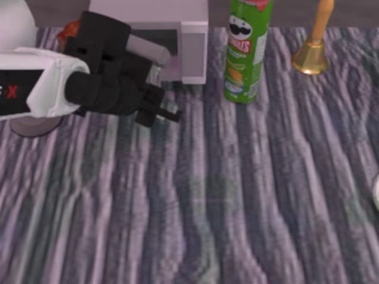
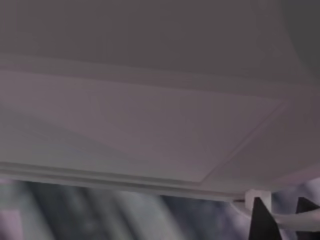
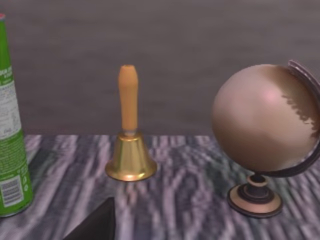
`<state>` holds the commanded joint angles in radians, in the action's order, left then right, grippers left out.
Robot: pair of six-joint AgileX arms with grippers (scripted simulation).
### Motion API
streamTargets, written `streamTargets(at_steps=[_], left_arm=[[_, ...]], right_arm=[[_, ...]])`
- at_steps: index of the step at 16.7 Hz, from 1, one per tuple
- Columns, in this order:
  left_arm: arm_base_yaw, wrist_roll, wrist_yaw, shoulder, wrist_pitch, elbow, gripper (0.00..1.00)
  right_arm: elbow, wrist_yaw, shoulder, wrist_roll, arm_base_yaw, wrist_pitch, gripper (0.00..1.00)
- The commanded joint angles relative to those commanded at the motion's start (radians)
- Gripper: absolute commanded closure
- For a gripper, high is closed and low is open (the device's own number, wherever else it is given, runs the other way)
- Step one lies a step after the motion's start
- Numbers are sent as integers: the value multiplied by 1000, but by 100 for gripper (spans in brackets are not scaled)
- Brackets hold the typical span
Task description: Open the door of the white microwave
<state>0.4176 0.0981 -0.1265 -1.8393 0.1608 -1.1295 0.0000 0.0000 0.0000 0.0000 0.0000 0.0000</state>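
Reaching in at the table's (image 1: 237, 207) back-left edge, the left gripper (image 1: 169, 112) sits just before the microwave's (image 1: 192, 50) door (image 1: 163, 41); whether its jaws are spread, I cannot tell.

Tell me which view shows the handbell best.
The right wrist view: the handbell stands whole there, orange handle over brass body, between the Pringles can and the globe. The top view crops its handle at the frame edge. The left wrist view misses it.

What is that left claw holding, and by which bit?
Cannot be told: the left gripper sits at the door of the white microwave, its grip hidden.
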Motion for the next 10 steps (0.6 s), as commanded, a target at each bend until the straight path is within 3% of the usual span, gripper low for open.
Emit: streamTargets(at_steps=[10], left_arm=[[-28, 57, -39, 19, 2, 21, 100]], right_arm=[[0, 0, 0, 0, 0, 0, 0]])
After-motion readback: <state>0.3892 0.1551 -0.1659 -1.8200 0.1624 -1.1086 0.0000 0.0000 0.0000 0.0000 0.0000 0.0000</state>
